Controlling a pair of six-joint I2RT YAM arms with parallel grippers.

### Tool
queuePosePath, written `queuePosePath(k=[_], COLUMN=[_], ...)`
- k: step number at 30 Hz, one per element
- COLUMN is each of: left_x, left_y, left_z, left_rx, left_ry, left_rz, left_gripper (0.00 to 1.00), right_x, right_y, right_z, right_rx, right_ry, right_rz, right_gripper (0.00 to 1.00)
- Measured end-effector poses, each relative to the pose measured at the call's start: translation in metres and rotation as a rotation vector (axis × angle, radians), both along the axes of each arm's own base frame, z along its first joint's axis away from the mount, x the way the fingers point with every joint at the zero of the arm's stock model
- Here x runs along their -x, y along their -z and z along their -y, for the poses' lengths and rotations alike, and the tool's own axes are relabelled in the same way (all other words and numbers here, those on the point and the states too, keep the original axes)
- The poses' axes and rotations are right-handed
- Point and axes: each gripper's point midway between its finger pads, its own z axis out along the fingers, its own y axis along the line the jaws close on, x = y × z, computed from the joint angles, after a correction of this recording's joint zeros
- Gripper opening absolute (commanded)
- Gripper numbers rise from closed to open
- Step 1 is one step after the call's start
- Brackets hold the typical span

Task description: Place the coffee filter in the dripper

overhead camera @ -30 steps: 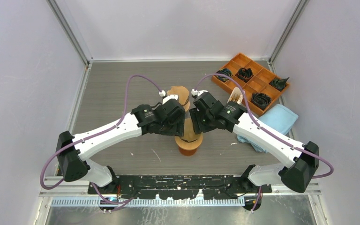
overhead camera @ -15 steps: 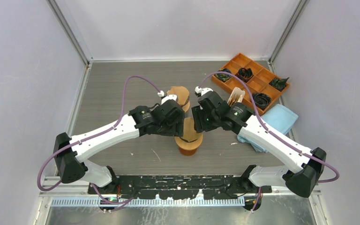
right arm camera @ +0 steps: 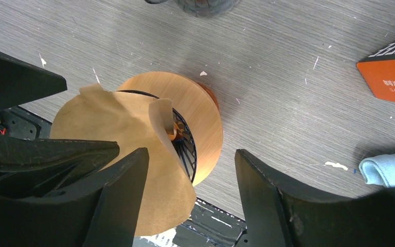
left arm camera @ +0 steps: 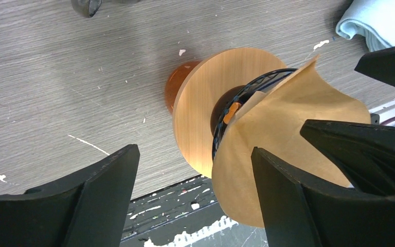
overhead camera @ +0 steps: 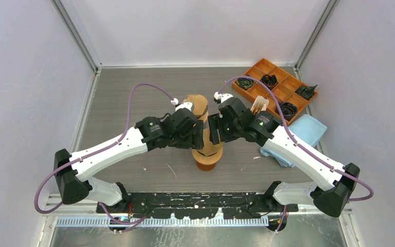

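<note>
Grey desk (overhead camera: 128,92): left end effector (left arm camera: 193,152) and right end effector (right arm camera: 191,152) gape, flanking the dripper (left arm camera: 195,113); coffee filter (left arm camera: 288,108), we judge, needs seating.

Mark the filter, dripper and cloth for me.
filter (left arm camera: 280,121): left wrist view, middle of the brown paper.
dripper (right arm camera: 209,128): right wrist view, bare part of the wooden ring.
cloth (overhead camera: 308,128): top external view, its blue upper surface.

The brown paper coffee filter (left arm camera: 288,149) sits opened out in the black wire cone of the dripper (left arm camera: 198,118), its uneven rim flaring past the round wooden collar, all upright on an orange base (left arm camera: 179,82) near the front of the grey table (left arm camera: 56,77).
</note>
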Motion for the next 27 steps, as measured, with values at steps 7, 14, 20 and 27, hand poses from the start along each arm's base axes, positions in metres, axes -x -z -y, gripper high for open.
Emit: queuePosePath(k=[7,14,20,27], left_x=[-0.007,-0.033,-0.051,-0.047], left_y=[-0.019,-0.067,-0.092,-0.098], left_z=[-0.003,-0.043,-0.098,-0.158], left_rx=[0.075,0.187,0.220,0.166], left_ry=[-0.016,-0.112,-0.234,-0.346], left_rz=[0.019,0.128,0.227,0.338], left_gripper=[0.92,1.00,0.99,0.99], right_x=[-0.007,-0.029,-0.049,-0.045], right_y=[-0.017,-0.058,-0.094,-0.118], right_z=[0.000,0.023,0.074,0.131], right_rx=[-0.024,-0.064,-0.064,-0.026], right_ry=[0.009,0.093,0.263,0.441], right_rz=[0.040,0.184,0.357,0.547], right_gripper=[0.80,0.99,1.00,1.00])
